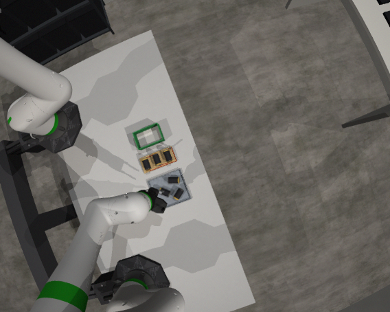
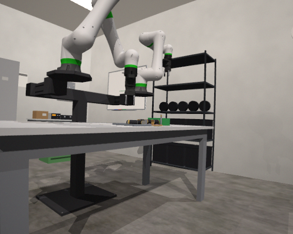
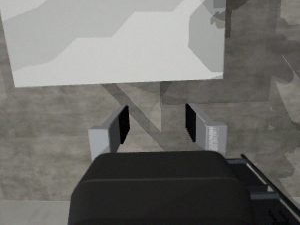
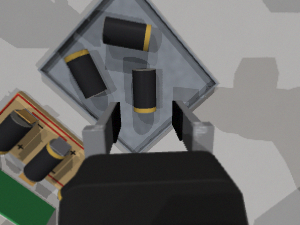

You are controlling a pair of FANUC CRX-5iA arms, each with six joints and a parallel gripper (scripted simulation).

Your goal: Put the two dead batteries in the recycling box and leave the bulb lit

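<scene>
The grey tray [image 1: 183,180] [image 4: 175,69] holds three black batteries with gold ends, lying apart: one [image 1: 173,180], one [image 1: 164,192], one [image 1: 178,193]. My right gripper [image 2: 130,100] [image 4: 146,113] is open above the tray; in its wrist view one battery [image 4: 144,91] lies just ahead between the finger lines, gold end toward me. The wooden holder [image 4: 56,133] bears three batteries [image 1: 146,163] [image 1: 156,159] [image 1: 167,156]. The green recycling box [image 1: 136,140] [image 2: 166,121] [image 4: 22,204] stands upright, with no battery visible inside. My left gripper [image 2: 166,74] [image 3: 157,116] is open and empty, high up. I cannot make out whether a bulb is lit.
The holder stands between the tray and the green box on the white table [image 1: 200,240] [image 3: 125,59]. A thin upright post [image 2: 161,119] stands near the holder. The right arm reaches low over the tray's near side. A black shelf rack [image 2: 205,77] stands behind the table.
</scene>
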